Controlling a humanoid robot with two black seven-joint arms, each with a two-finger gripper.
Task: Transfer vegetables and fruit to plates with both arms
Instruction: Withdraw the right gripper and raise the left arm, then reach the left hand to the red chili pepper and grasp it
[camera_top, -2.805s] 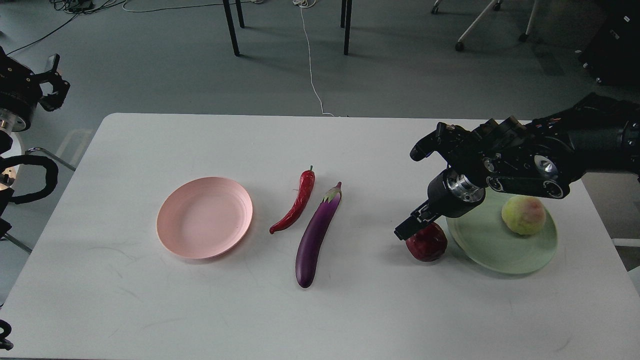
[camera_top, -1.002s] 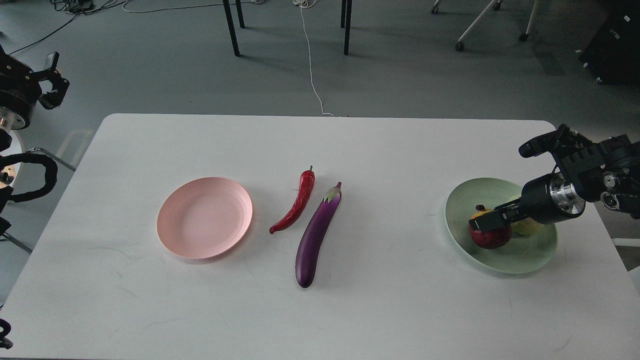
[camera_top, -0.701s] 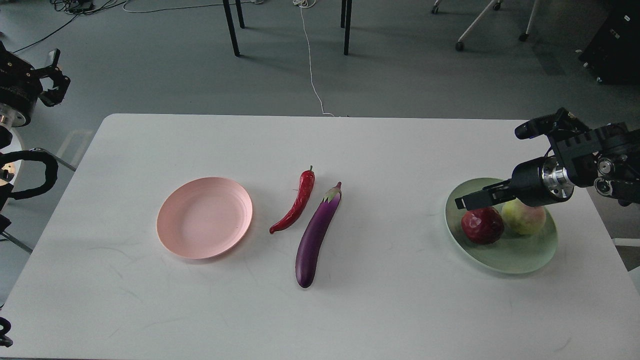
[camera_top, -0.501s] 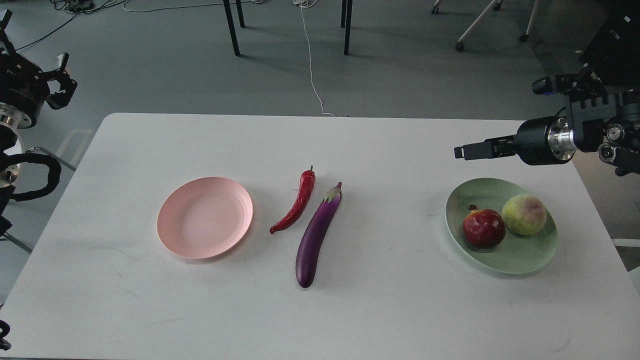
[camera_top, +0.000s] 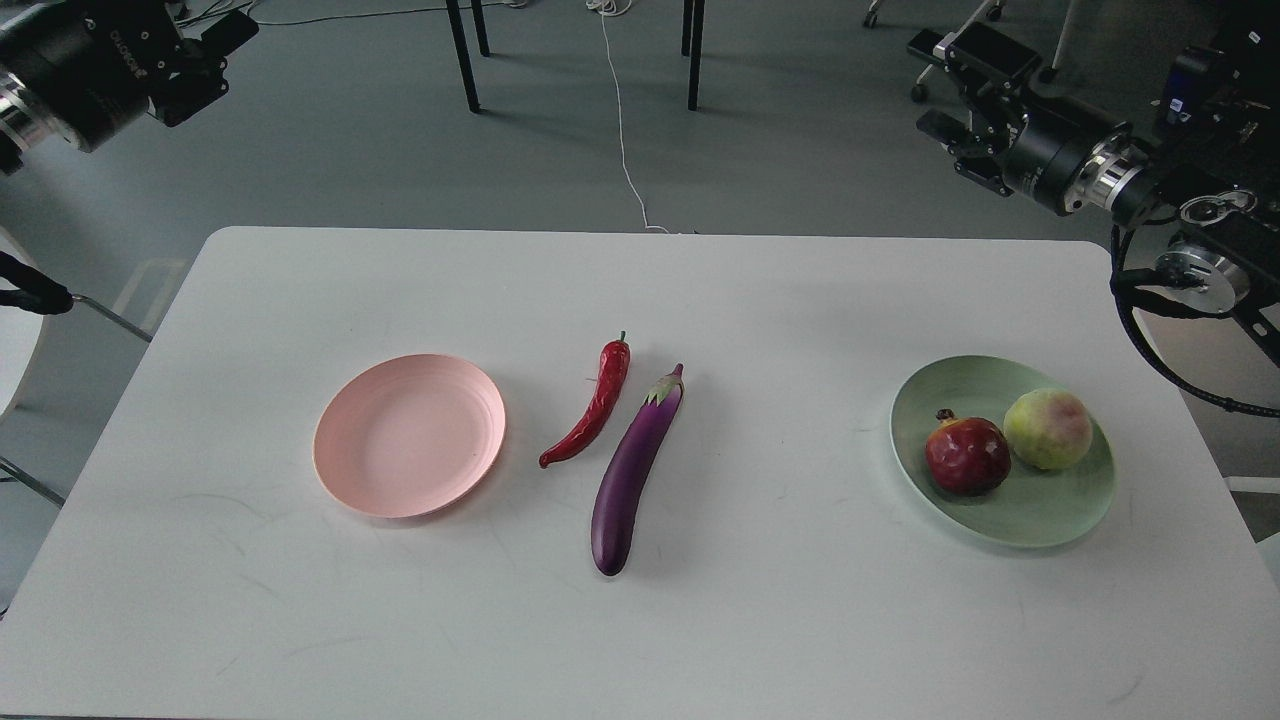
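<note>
The dark red pomegranate (camera_top: 966, 456) and the round yellow-green fruit (camera_top: 1047, 429) lie side by side on the pale green plate (camera_top: 1020, 518) at the table's right. The pale pink plate (camera_top: 409, 435) is empty, left of centre. The red chili pepper (camera_top: 590, 410) and the purple eggplant (camera_top: 632, 470) lie next to each other on the table between the plates. My right gripper (camera_top: 950, 90) is open and empty, raised high beyond the table's far right corner. My left gripper (camera_top: 215, 62) is raised at the top left, off the table, fingers apart and empty.
The white table (camera_top: 700, 640) has rounded far corners, and its front edge runs off the bottom of the view. Behind it on the grey floor are dark furniture legs (camera_top: 462, 55), a white cable (camera_top: 625, 150) and chair castors (camera_top: 917, 92).
My right gripper set the pomegranate on the green plate beside the yellow-green fruit, let go, then rose up and back. My left arm swung up and inward at the top left.
</note>
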